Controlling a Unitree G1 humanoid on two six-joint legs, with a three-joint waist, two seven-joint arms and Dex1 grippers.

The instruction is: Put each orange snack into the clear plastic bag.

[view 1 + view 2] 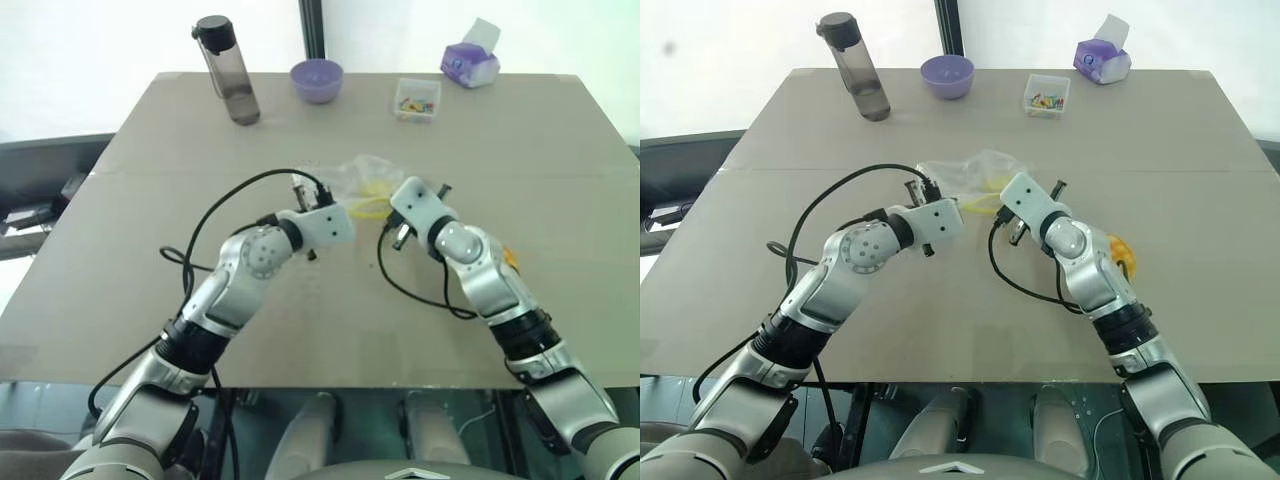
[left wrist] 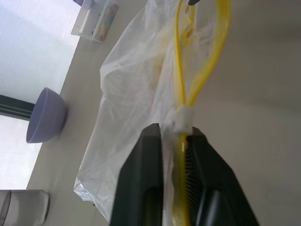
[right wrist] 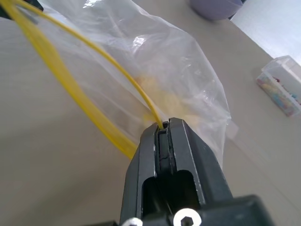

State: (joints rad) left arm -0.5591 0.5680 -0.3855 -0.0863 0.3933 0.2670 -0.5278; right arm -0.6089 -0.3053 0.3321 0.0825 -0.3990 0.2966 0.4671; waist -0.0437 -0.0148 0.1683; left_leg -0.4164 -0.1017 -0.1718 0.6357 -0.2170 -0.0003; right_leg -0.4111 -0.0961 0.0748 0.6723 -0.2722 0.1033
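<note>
The clear plastic bag (image 1: 365,178) lies crumpled at the middle of the table (image 1: 560,150), its yellow mouth strip (image 2: 214,56) spread into a loop between my two hands. My left gripper (image 2: 175,129) is shut on one end of that strip. My right gripper (image 3: 164,123) is shut on the other end. A blurred orange-yellow patch (image 3: 157,96) shows through the bag's film; I cannot tell what it is. One orange snack (image 1: 1122,250) rests on the table to the right of my right forearm, which hides part of it.
Along the far edge stand a dark bottle (image 1: 228,70), a purple bowl (image 1: 317,80), a small clear box of coloured bits (image 1: 417,100) and a purple tissue pack (image 1: 470,62). Black cables (image 1: 215,215) loop off both wrists over the table.
</note>
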